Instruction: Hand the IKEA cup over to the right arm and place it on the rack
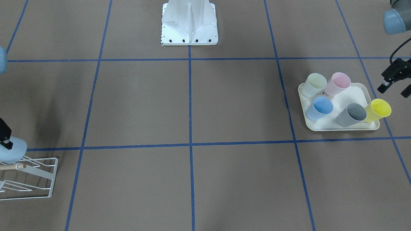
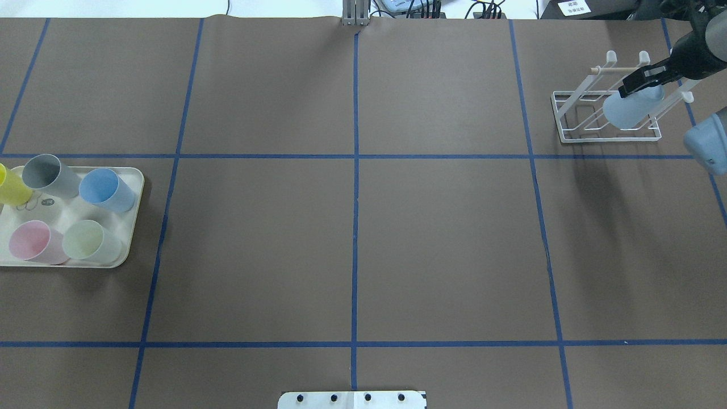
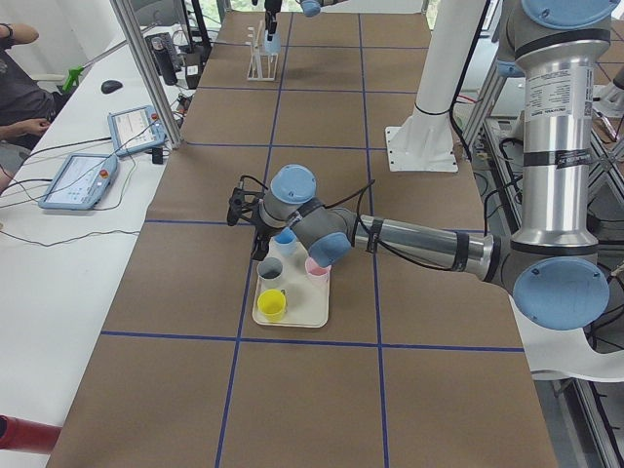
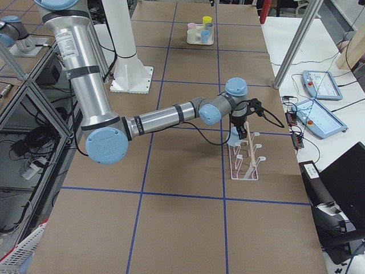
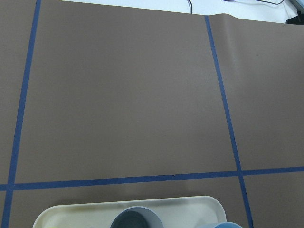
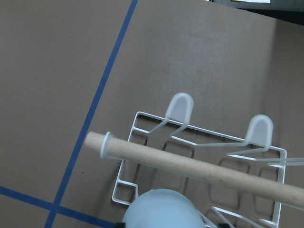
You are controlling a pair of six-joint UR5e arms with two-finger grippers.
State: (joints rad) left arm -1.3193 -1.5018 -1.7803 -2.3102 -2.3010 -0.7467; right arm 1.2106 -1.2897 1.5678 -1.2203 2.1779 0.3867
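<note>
My right gripper (image 2: 636, 85) is opening to let go of a light blue cup (image 2: 630, 108) low over the white wire rack (image 2: 573, 122), just in front of its wooden dowel (image 2: 616, 69). The front-facing view shows the same cup (image 1: 12, 150) over the rack (image 1: 41, 179). In the right wrist view the cup (image 6: 161, 209) sits below the dowel (image 6: 190, 166). My left gripper (image 1: 395, 89) is open and empty, beside the cream tray (image 1: 340, 126) at its yellow-cup end.
The tray (image 2: 74, 213) holds several cups: pale green (image 1: 316, 84), pink (image 1: 337, 83), blue (image 1: 320, 108), grey (image 1: 352, 114) and yellow (image 1: 378, 110). The robot base (image 1: 189, 22) stands at the table's middle edge. Blue tape lines cross the brown table.
</note>
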